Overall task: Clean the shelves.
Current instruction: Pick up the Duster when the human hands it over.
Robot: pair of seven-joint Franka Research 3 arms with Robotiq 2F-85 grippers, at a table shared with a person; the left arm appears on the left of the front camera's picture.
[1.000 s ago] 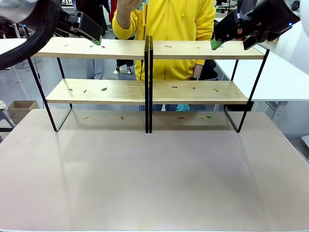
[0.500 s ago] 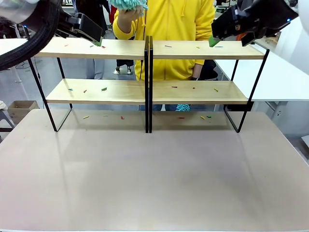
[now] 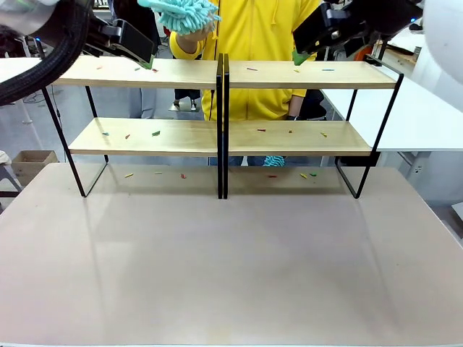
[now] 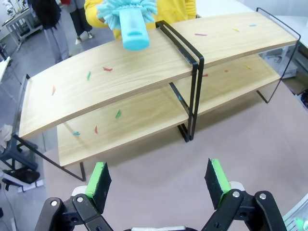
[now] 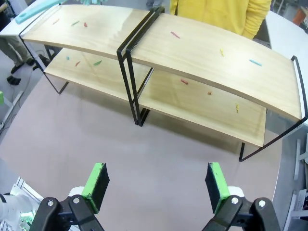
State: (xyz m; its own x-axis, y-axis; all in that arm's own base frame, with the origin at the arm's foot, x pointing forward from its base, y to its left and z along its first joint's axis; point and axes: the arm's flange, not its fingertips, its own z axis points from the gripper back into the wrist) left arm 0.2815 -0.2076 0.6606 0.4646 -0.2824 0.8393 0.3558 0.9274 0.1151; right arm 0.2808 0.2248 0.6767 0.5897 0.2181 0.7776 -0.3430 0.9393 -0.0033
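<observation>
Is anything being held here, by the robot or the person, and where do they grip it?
The left gripper and right gripper are open and empty. The person's hand holds a teal duster at its fluffy end, handle free.

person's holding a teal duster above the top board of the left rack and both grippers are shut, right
No: both grippers are open. The left wrist view shows the left gripper with green pads wide apart, and the right wrist view shows the same for the right gripper. The person does hold the teal duster above the top board of the left rack.
</observation>
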